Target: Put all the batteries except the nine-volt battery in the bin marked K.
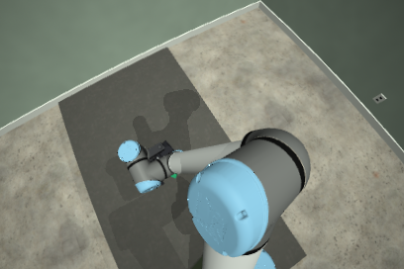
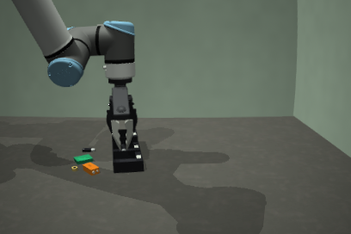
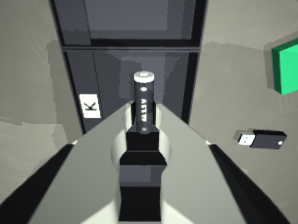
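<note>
My gripper (image 3: 144, 103) is shut on a black cylindrical battery (image 3: 142, 102) with a white cap. In the wrist view the battery hangs over the black bin compartment marked K (image 3: 89, 106). In the exterior view the gripper (image 2: 122, 139) points down just above the row of black bins (image 2: 127, 156). An orange nine-volt battery (image 2: 91, 169) lies on the mat to the left of the bins.
A green flat block (image 2: 83, 158), a small black USB stick (image 2: 89, 149) and a small yellow nut (image 2: 75, 168) lie left of the bins. The USB stick (image 3: 261, 138) and green block (image 3: 285, 67) also show in the wrist view, right of the bin.
</note>
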`<state>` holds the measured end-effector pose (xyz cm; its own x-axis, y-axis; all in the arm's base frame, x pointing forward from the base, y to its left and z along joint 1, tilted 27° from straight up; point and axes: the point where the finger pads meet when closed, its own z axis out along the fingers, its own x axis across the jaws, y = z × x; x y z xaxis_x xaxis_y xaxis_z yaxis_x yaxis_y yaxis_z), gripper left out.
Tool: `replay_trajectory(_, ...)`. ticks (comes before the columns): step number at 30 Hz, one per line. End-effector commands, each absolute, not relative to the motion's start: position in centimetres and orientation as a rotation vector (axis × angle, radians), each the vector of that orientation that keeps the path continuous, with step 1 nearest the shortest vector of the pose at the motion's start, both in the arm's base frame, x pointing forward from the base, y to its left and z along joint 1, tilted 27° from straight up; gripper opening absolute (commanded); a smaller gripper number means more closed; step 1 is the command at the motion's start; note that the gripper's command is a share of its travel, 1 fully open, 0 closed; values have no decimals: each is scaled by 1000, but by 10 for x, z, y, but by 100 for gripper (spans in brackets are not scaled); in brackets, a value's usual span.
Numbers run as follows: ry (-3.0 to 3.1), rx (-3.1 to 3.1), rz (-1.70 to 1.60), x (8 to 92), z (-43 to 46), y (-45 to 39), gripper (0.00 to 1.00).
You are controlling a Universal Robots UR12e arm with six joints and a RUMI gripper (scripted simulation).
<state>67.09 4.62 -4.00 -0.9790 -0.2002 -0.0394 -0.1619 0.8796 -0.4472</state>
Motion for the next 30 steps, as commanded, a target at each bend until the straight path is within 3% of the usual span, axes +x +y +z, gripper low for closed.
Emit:
replay_trajectory(1, 2962, -286, -694, 671, -40, 46, 0)
replay_trajectory(7, 2962, -286, -694, 671, -39, 46, 0)
replay_trajectory(8, 2962, -286, -694, 671, -39, 46, 17)
replay_trajectory(30, 2962, -286, -694, 670, -34, 49, 17)
